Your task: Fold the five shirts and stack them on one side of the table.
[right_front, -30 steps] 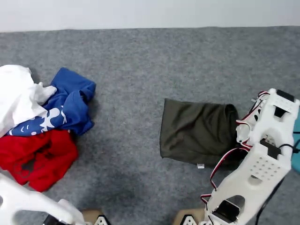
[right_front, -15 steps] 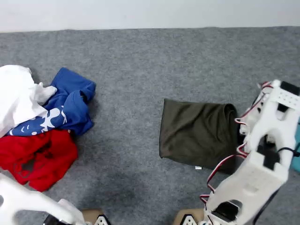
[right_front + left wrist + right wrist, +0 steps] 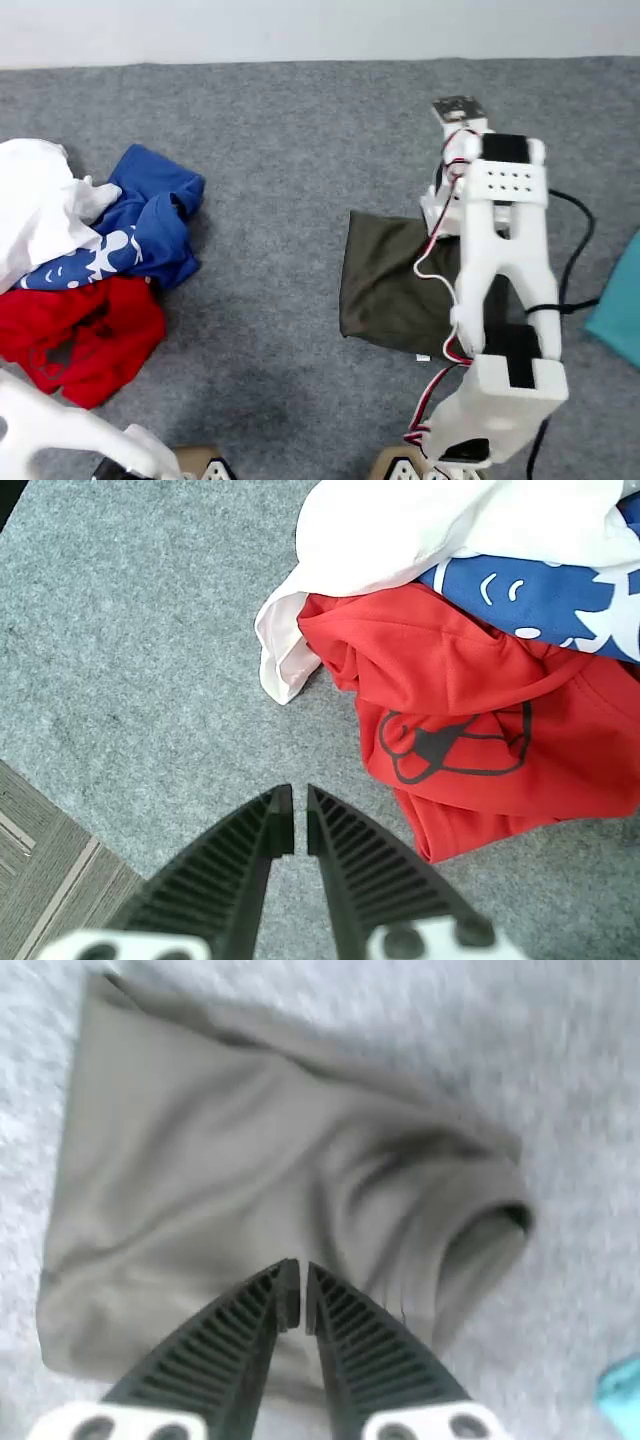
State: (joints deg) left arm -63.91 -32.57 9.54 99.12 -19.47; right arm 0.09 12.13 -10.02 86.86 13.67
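A folded olive shirt [image 3: 385,280] lies right of the table's middle. My right arm [image 3: 495,260] stretches across its right half. In the right wrist view my right gripper [image 3: 295,1280] hangs shut just above the olive shirt [image 3: 200,1180], with nothing between its fingers. At the left edge a white shirt [image 3: 30,205], a blue printed shirt [image 3: 145,220] and a red shirt [image 3: 85,335] lie crumpled in a heap. My left gripper [image 3: 295,805] is shut and empty over bare carpet, short of the red shirt [image 3: 470,730]. A teal shirt [image 3: 620,310] lies at the right edge.
Grey carpet [image 3: 280,130] covers the table, with open room in the middle and along the far side. In the left wrist view the table edge and wooden floor [image 3: 40,880] are close behind the gripper. The left arm's base [image 3: 60,430] sits at the near left corner.
My right arm swung from the olive shirt's right edge to over the shirt and stretched toward the far side. The teal shirt now shows more at the right. The left arm kept still.
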